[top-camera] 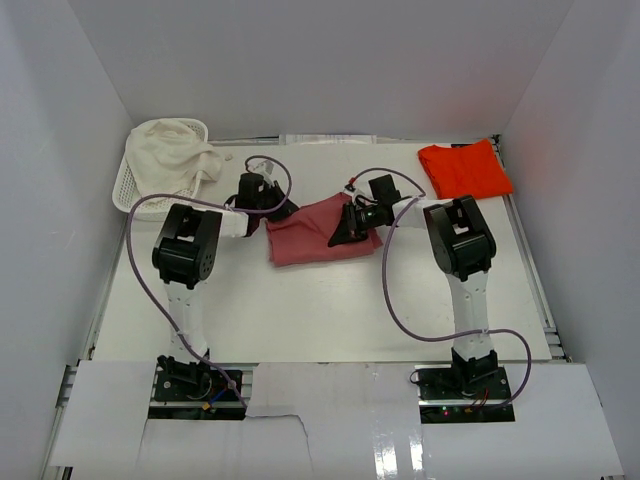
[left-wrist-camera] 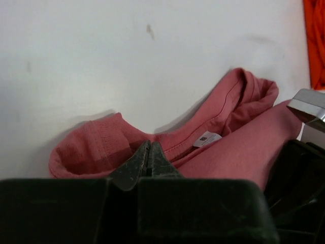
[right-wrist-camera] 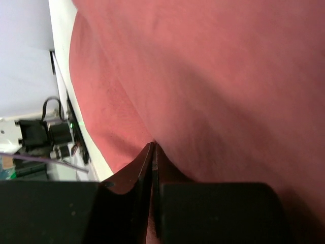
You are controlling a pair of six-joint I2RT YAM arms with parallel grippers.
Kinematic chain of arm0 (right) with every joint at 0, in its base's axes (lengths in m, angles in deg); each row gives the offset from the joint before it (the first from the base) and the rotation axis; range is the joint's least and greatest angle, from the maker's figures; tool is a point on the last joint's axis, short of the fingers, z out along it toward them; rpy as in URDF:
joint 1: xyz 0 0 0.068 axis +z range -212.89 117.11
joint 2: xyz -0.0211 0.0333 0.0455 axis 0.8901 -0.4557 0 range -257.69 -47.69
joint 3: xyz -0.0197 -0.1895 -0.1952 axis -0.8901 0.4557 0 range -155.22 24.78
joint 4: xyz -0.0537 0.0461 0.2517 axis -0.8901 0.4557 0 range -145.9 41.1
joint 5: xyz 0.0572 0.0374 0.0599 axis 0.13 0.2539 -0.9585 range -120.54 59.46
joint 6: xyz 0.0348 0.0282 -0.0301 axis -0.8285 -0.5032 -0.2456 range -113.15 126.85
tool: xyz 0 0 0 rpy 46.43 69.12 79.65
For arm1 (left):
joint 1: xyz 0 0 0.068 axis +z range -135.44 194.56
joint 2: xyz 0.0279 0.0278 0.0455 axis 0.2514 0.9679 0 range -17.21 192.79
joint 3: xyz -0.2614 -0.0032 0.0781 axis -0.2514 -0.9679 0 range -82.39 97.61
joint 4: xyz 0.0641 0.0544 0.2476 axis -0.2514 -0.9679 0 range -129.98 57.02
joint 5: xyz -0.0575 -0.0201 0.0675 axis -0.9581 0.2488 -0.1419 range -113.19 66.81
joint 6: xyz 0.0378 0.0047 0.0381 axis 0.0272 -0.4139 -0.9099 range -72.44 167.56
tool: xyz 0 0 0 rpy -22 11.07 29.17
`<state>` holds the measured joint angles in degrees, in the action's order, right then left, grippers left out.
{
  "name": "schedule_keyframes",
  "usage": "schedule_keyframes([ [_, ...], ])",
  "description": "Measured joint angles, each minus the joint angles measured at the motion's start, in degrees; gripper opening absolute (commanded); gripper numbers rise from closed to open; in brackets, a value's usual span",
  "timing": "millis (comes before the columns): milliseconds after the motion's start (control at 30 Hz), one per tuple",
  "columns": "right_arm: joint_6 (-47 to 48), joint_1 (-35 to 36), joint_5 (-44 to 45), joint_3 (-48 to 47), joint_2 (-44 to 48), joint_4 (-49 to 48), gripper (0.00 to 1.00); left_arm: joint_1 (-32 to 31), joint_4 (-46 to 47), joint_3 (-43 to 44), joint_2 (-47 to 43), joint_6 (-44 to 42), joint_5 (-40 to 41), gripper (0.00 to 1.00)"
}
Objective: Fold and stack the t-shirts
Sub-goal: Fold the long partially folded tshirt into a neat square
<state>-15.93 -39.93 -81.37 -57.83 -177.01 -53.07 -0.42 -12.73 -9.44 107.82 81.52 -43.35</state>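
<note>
Big stuff first: on the table (top-camera: 300,320) the rose shirt (top-camera: 305,243) sits bunched dead centre, and the orange shirt (top-camera: 465,168) lies flat at 2 o'clock, looks folded (basket (top-camera: 125,185) at 10 isn't part of this). Left gripper (left-wrist-camera: 149,152) is pinched on the collar edge at the shirt's 9 o'clock, and right gripper (right-wrist-camera: 153,152) is clamped on fabric at its 3. Reads as mid-fold. Next, I'd guess both carry their edges over together, level, so it lands flat.

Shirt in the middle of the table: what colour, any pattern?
The shirt is plain dusty rose-red, with no pattern. The left wrist view shows it best.
</note>
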Motion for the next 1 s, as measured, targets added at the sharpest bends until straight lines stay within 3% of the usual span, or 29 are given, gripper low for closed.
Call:
schedule_keyframes([
  [367, -0.8, 6.4, 5.4, 39.2, 28.1, -3.1, 0.08, -6.6, -6.9, -35.1, -34.9, -0.1, 5.5, 0.03],
  [500, -4.7, 11.5, 7.4, 51.1, 39.6, -4.6, 0.08, -8.7, -12.0, -42.8, -49.5, 0.3, 7.1, 0.04],
  [633, -8.2, 15.5, 9.6, 55.2, 46.7, -4.4, 0.08, -9.0, -17.1, -45.2, -60.2, 0.7, 8.5, 0.04],
  [667, -8.7, 16.0, 10.2, 55.1, 48.0, -4.4, 0.09, -9.1, -18.1, -45.2, -61.6, 0.8, 8.8, 0.04],
  [733, -9.3, 16.4, 11.3, 54.5, 50.0, -4.3, 0.26, -9.1, -20.0, -45.0, -63.4, 1.1, 8.8, 0.07],
  [833, -8.9, 16.5, 13.2, 52.5, 51.8, -3.3, 0.36, -9.1, -22.1, -44.6, -64.6, 1.6, 7.4, 0.19],
  [900, -7.8, 16.5, 14.9, 50.3, 52.9, -1.1, 0.38, -9.1, -23.4, -43.9, -64.8, 1.3, 6.2, 0.39],
  [933, -6.7, 16.5, 16.3, 48.9, 53.7, 0.4, 0.4, -9.1, -24.1, -43.3, -64.8, 0.9, 5.7, 0.56],
  [1000, -4.0, 16.5, 19.6, 45.3, 55.4, 4.7, 0.43, -9.1, -25.3, -42.2, -64.9, 0.3, 4.8, 0.67],
])
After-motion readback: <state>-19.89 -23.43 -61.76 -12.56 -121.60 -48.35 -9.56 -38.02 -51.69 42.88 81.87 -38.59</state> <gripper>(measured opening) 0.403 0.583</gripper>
